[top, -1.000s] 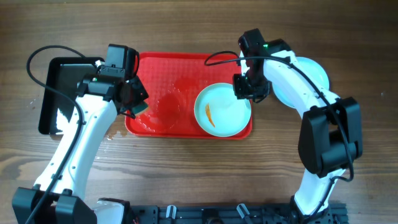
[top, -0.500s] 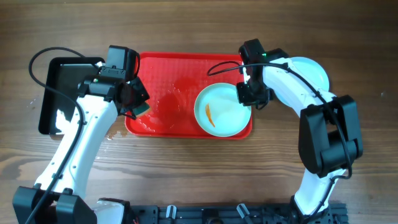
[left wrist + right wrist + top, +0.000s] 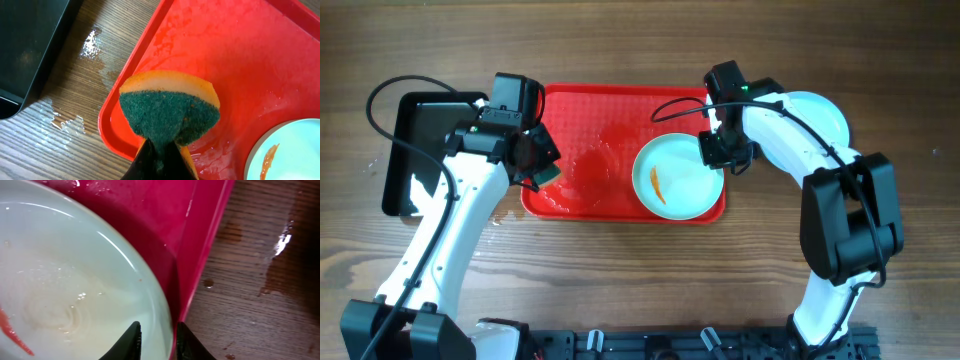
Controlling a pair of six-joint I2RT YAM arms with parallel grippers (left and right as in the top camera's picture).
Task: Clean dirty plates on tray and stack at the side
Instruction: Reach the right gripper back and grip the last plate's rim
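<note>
On the right half of the red tray point(image 3: 600, 110) lies a pale plate point(image 3: 675, 185) with an orange smear point(image 3: 658, 184). My right gripper point(image 3: 715, 155) is at its right rim. In the right wrist view the gripper point(image 3: 157, 340) is still part open at that plate point(image 3: 75, 280), one finger inside the rim and one outside against the tray wall point(image 3: 200, 240). My left gripper point(image 3: 538, 165) hangs over the tray's left edge, shut on a green and orange sponge point(image 3: 170, 107). The plate's edge point(image 3: 290, 150) shows at the lower right of the left wrist view.
A pale plate point(image 3: 815, 115) rests on the table right of the tray, partly under my right arm. A glossy black tray point(image 3: 405, 130) lies at the left. Water patches wet the wood by the tray's left side point(image 3: 90, 42) and right side point(image 3: 282, 245).
My right gripper came down and right onto the plate's right rim but has not closed on it yet. The left arm and sponge have not moved.
</note>
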